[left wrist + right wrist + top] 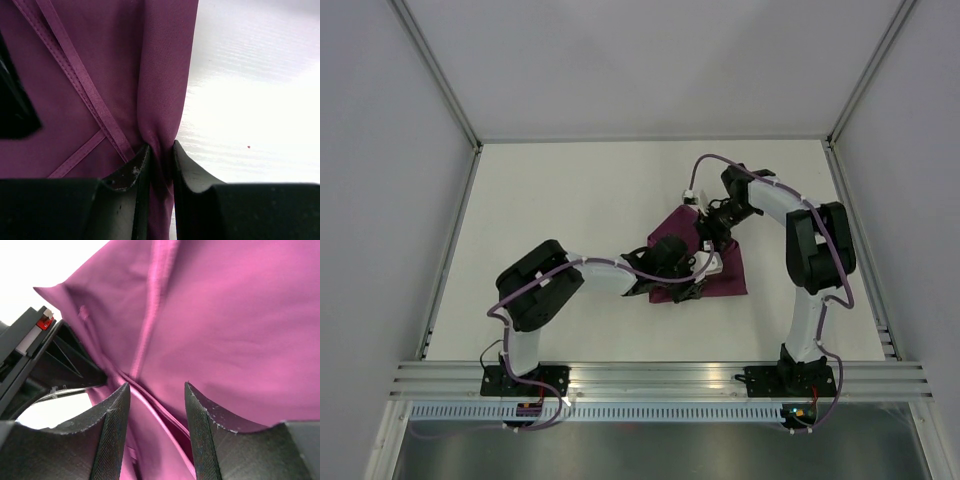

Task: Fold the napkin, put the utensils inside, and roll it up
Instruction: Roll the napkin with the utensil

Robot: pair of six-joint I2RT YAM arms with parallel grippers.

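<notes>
The purple-maroon napkin [732, 272] lies bunched and partly folded in the middle of the white table. My left gripper [705, 275] is at its near side, shut on a pinched fold at the napkin's edge [160, 155]; the cloth [100, 60] with its hems fills the left of that view. My right gripper [712, 238] is over the napkin's far part, open, its jaws standing either side of a raised hem fold [156, 395] without clamping it. The napkin [225, 315] fills the right wrist view. No utensils show in any view.
The white table [570, 200] is walled by white panels on the left, far and right sides. An aluminium rail [660, 378] runs along the near edge by the arm bases. The left arm's wrist shows in the right wrist view [35, 350].
</notes>
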